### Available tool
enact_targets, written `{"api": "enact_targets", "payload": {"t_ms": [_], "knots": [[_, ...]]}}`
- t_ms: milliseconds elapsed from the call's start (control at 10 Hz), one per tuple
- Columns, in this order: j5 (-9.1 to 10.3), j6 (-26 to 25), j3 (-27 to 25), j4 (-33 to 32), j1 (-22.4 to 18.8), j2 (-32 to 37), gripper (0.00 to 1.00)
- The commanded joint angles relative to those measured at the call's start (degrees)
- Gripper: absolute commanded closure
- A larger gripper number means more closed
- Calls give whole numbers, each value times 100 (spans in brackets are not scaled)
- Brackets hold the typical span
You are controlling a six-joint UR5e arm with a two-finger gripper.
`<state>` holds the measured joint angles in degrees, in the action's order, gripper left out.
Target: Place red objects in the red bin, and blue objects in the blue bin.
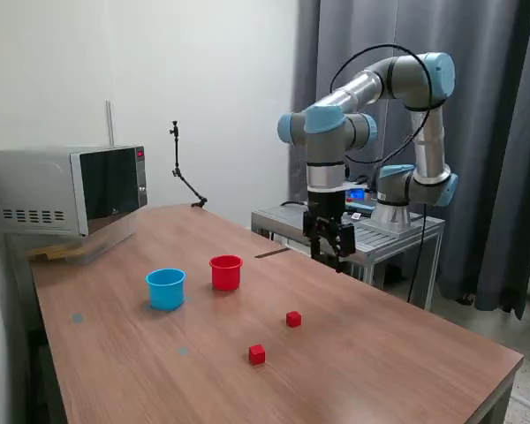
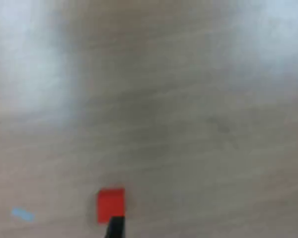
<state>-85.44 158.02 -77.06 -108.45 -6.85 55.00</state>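
While the arm (image 1: 371, 115) hung over the far side of the wooden table (image 1: 380, 353), its gripper (image 1: 332, 249) pointed down and hovered above the tabletop, holding nothing. From the exterior view I could not tell whether the jaws were spread or pressed together, since the black fingers read as 1 dark mass. The wrist view showed only 2 dark fingertips (image 2: 114, 227) at the picture's edge, far apart from each other, which suggested a spread stance, though the blur kept that uncertain.

2 red cubes lay on the table. The nearer cube (image 1: 257, 354) sat toward the front, and the farther cube (image 1: 293, 319) sat a little behind it and toward the exterior view's right; the 2 were near each other but apart. Both were well clear of the gripper and of the cups. In the wrist view 1 red cube (image 2: 111, 204) showed just beside a fingertip; which of the 2 it was, I could not tell.

The red cup (image 1: 226, 272) stood upright, just beside the blue cup (image 1: 166, 289), which stood upright on the exterior view's left of it, not touching. What lay inside either cup could not be seen. No blue cubes showed on the tabletop.

A microwave (image 1: 66, 190) rested on the table's far left corner in the exterior view.
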Motion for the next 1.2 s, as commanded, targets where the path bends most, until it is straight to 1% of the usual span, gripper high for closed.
{"api": "enact_targets", "payload": {"t_ms": [0, 100, 200, 600, 800, 1100], "knots": [[45, -340, -352, -140, -141, 89, 0], [45, -429, -528, -498, -150, 90, 0], [54, -439, -660, -667, -141, 98, 0], [63, -413, -1092, -1081, -10, 46, 0], [63, -325, -1040, -1248, 34, -103, 0], [63, -18, -978, -1415, 131, -507, 0]]}}
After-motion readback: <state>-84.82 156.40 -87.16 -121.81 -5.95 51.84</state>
